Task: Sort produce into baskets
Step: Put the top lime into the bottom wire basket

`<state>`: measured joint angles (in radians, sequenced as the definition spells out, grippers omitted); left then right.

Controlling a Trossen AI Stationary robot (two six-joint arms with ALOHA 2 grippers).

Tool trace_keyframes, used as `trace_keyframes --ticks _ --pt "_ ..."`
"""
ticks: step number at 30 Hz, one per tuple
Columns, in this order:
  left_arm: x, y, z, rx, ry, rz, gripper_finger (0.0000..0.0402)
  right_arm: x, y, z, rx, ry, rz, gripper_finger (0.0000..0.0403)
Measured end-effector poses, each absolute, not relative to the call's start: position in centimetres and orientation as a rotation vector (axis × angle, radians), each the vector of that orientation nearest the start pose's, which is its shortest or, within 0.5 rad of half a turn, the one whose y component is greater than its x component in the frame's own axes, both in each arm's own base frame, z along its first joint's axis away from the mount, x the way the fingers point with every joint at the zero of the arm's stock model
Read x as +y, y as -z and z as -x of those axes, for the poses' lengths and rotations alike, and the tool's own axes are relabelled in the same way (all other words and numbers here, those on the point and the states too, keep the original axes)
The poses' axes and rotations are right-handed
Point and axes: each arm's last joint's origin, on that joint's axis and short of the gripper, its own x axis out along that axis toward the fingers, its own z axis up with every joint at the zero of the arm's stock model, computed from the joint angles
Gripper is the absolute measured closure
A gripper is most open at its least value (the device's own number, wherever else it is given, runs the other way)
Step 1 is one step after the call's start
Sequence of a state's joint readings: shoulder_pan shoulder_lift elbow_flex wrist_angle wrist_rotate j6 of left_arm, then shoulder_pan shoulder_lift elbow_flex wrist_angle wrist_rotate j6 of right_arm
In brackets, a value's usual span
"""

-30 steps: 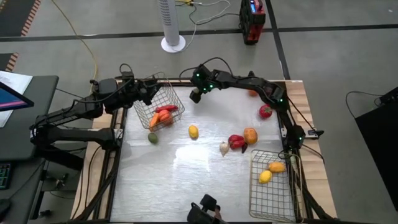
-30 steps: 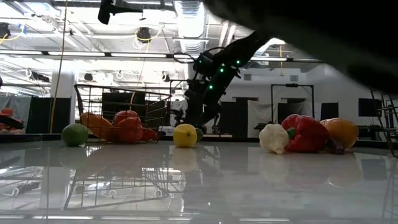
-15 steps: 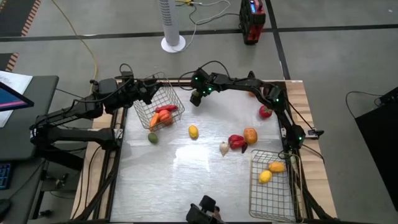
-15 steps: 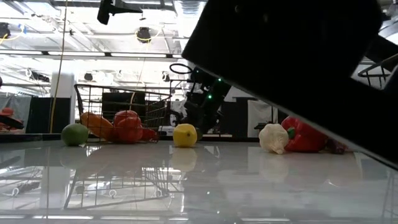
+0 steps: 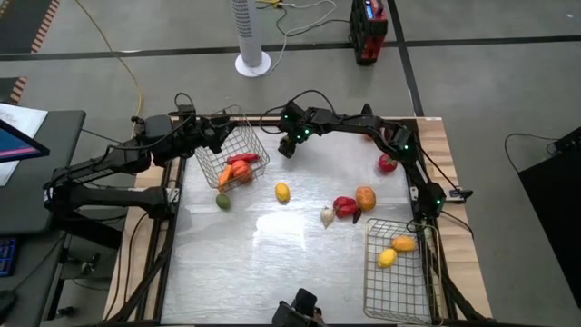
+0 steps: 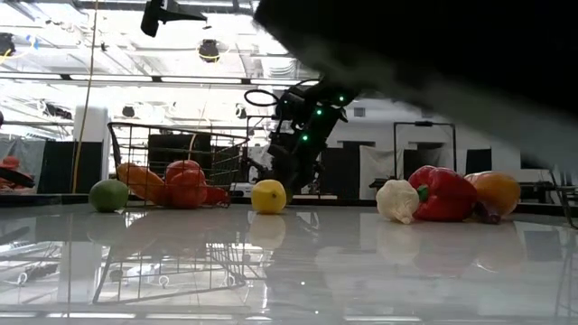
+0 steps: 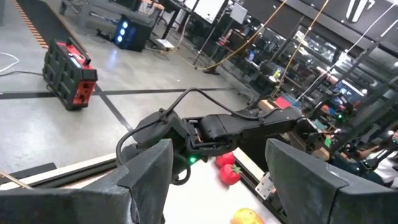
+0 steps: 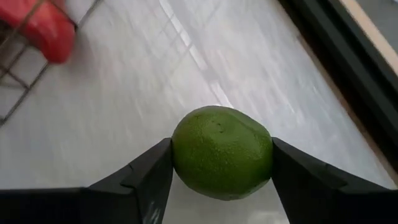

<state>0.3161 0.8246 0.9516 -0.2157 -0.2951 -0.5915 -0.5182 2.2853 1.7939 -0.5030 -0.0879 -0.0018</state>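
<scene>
**Insp. A:** Start at the left. Status of the left gripper?

**Insp. B:** At the far-left basket, held well above it. In the left wrist view its fingers stand apart, with no mesh between them. That basket leans over. Contents: a carrot, a red tomato, other red veg.

**Insp. A:** Loose items nr it?

**Insp. B:** One green lime on the table just outside the basket's near corner. A yellow lemon further right, apart from the lime.

**Insp. A:** Centre?

**Insp. B:** Right gripper is at the far edge, centre-left, arm stretched across from the right side. It is clamped on a second lime: right wrist view has both fingers pressed to its sides. Mesh w/ something red shows at that view's corner, so the left basket is near.

**Insp. A:** Right of centre?

**Insp. B:** White garlic, red pepper and an orange grouped close; pepper touching the orange. Another tomato sits alone toward the far right, nr the right arm.

**Insp. A:** And the right end?

**Insp. B:** Second basket flat at the near-right corner, w/ two yellow fruits inside, side by side.
</scene>
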Motion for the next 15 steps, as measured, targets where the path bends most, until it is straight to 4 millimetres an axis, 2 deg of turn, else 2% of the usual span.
trace_keyframes --ticks 4,8,15 --pt "6.1 -37.9 -16.0 -0.088 -0.621 0.573 0.0157 -23.7 -17.3 -42.1 0.976 0.388 -0.289 0.0133" --pt "6.1 -37.9 -16.0 -0.082 -0.606 0.575 0.0157 -22.7 -20.0 -41.0 1.005 0.354 -0.309 0.0134" --pt "6.0 -37.3 -16.0 -0.009 -0.603 0.548 0.0157 -18.1 -26.2 -38.4 1.07 0.184 -0.332 0.0135"
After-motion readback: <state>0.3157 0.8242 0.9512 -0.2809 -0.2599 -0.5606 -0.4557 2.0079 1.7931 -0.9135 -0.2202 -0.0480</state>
